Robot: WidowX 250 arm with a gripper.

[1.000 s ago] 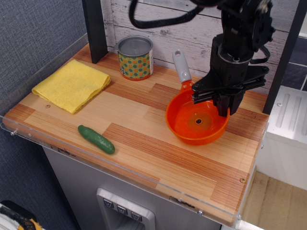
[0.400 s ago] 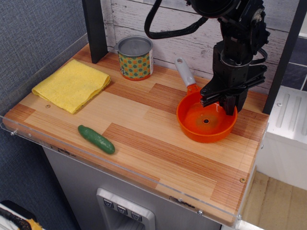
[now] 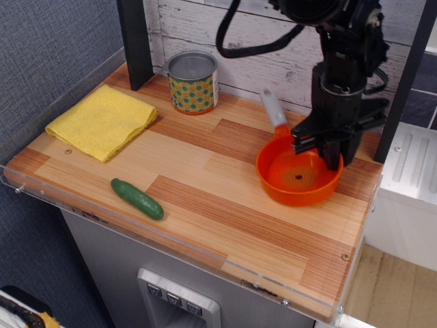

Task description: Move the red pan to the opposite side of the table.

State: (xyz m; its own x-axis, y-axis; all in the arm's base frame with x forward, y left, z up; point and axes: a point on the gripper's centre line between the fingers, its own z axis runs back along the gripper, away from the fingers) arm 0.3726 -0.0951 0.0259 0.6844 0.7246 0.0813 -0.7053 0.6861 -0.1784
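The black tool grips the far rim of the red pan, closed on it near the right end of the table, well apart from a patterned tin can, yellow cloth and cucumber.

Pan: orange-red, light grey handle. Counter: striped light and reddish-brown planks. Cloth at left edge: yellow. Cucumber near front edge: green. Can at back edge: yellow-green with orange dots. Hand: black.

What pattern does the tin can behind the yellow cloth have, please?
The tin can has orange dots on green-yellow, seen in the only view.
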